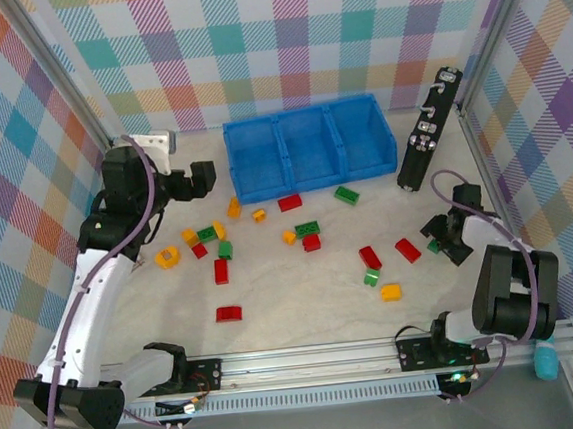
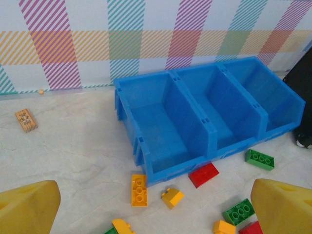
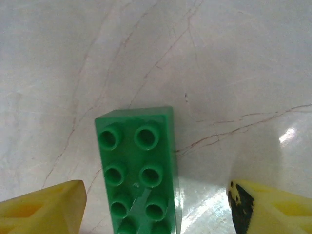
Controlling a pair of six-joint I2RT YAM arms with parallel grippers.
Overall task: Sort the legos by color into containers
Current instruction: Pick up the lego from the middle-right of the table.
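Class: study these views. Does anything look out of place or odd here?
Yes. A small tan block lies alone by the back wall, apart from the blue bin; it is neither red, green nor yellow.

A pale marbled tabletop sits inside checked walls. At 2 o'clock a black bar stands tilted near the corner. A metal rail runs along 6 o'clock, with a small teal thing at 5. A tan block lies flat at 9 o'clock, near the wall.
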